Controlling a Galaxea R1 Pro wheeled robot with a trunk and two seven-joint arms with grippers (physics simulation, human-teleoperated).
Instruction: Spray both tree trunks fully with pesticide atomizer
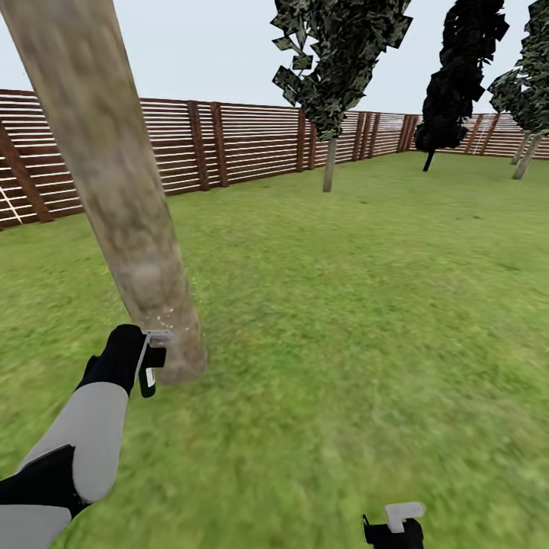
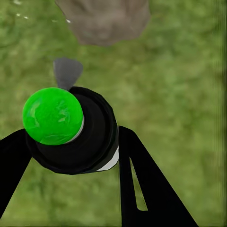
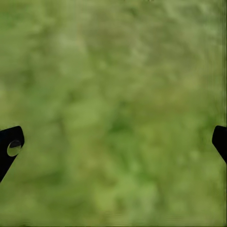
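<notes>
The pesticide atomizer [image 2: 82, 142], a small black bottle with a bright green round top and a grey nozzle, sits between the black fingers [image 2: 142, 184] of my left gripper [image 2: 75, 137], which is shut on it. In the head view my left gripper [image 1: 152, 357] holds the atomizer [image 1: 148, 375] right beside the foot of a thick, leaning grey-brown tree trunk [image 1: 114, 175]. A few whitish specks of pesticide [image 1: 164, 316] dot the trunk just above the gripper. My right gripper [image 1: 393, 526] hangs low at the frame's bottom edge, open over bare grass [image 3: 113, 142].
Green lawn [image 1: 366, 305] stretches ahead and to the right. A brown slatted wooden fence [image 1: 244, 145] rings the garden at the back. Dark narrow trees [image 1: 332, 69] [image 1: 457, 84] stand near the far fence, one more at the right edge [image 1: 530, 91].
</notes>
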